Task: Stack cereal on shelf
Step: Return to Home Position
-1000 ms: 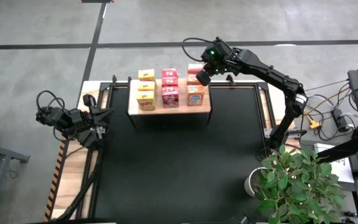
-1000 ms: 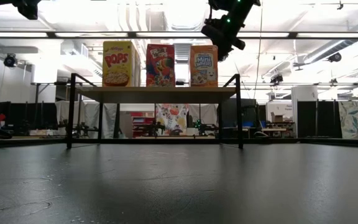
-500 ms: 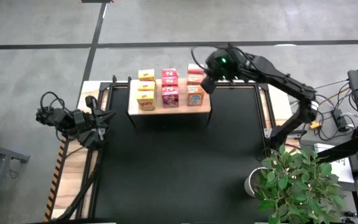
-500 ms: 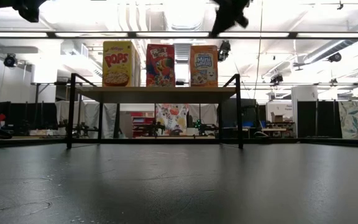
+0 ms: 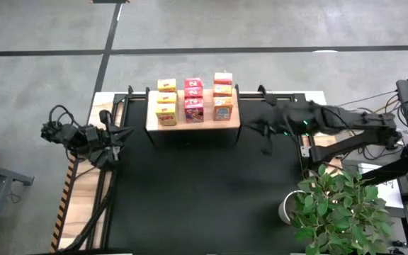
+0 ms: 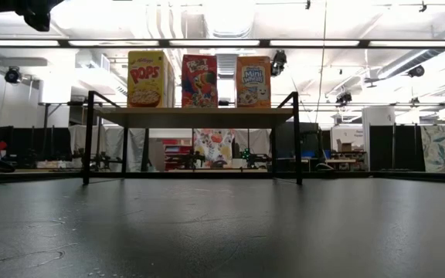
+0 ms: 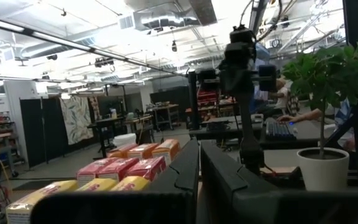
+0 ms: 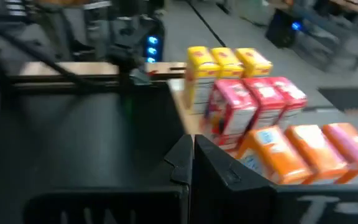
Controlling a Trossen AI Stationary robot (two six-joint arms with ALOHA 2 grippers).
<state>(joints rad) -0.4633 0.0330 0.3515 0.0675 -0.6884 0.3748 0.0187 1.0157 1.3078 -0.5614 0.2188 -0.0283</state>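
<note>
The cereal stands on the shelf (image 5: pixel 193 126) at the table's far side in three rows: yellow boxes (image 5: pixel 166 103), pink-red boxes (image 5: pixel 194 99) and orange boxes (image 5: pixel 222 95). In the low view, one box of each row shows on the shelf top (image 6: pixel 190 116). My right gripper (image 5: pixel 259 129) hangs shut and empty over the black mat, just right of the shelf. Its wrist view looks at the orange boxes (image 8: pixel 303 149) and pink-red boxes (image 8: pixel 253 102). My left gripper (image 5: pixel 117 134) waits shut at the table's left edge, facing the boxes (image 7: pixel 126 169).
A large black mat (image 5: pixel 204 191) covers the table in front of the shelf. A potted plant (image 5: pixel 338 205) stands at the near right corner, close to the right arm's base. Cables lie along the left edge (image 5: pixel 101 205).
My right gripper has drawn away from above the orange boxes and swung toward the table's right and near edges, leaving the low view at its top. The whole orange row now shows uncovered. The boxes have stayed in place.
</note>
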